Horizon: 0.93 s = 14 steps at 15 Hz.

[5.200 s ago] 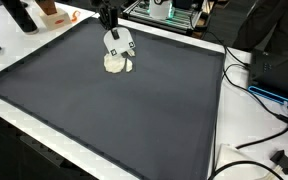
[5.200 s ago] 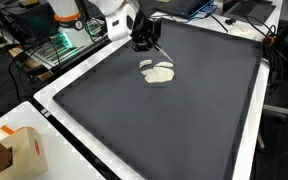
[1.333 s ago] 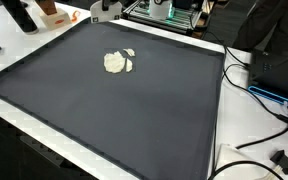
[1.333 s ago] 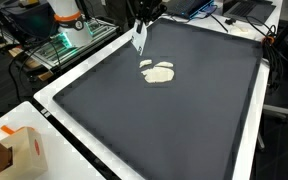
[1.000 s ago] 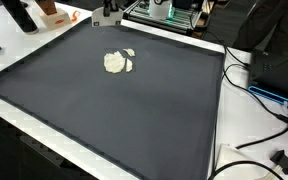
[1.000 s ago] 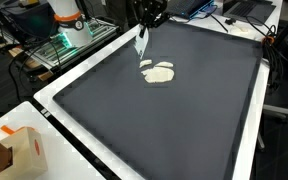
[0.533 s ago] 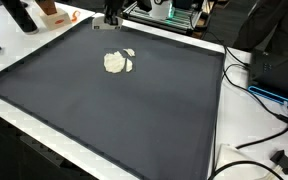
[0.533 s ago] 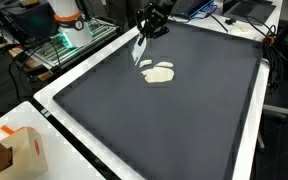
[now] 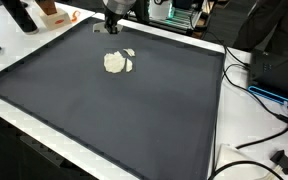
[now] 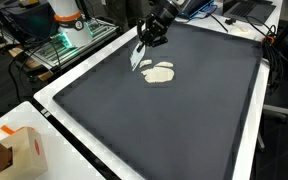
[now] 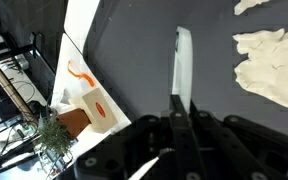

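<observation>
Close to the counter (image 10: pixel 56 96) edge on the robot's side, the tool (image 10: pixel 145 41) is hovering, clenching one edge of a broad white scraper (image 10: pixel 137 57); the scraper is hanging below it, and the dough (image 10: pixel 159 73) is lying just beside its free edge, towards the counter's middle

Bright, even indoor light from above; the dark mat (image 9: pixel 134 110) carried a faint sheen and scarcely any shadows. Both exterior views were small and soft. Wrist view: near gripper (image 11: pixel 181 108) out of focus, white scraper (image 11: pixel 182 60) and table edge (image 11: pixel 84 45) washed out.
</observation>
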Available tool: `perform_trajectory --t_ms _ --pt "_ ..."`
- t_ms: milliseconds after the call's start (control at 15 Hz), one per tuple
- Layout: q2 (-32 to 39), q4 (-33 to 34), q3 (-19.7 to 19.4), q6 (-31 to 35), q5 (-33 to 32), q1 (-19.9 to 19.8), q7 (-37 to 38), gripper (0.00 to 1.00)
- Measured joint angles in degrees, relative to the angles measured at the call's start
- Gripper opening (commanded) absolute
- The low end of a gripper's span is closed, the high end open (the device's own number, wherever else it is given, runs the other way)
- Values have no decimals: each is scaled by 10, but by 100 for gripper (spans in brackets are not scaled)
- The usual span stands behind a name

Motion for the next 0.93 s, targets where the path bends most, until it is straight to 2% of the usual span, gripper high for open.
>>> perform_trajectory --t_ms 467,933 --pt "26 11 -1 -11 -18 14 -5 1" --pt "32 11 -1 -23 -24 24 -45 1"
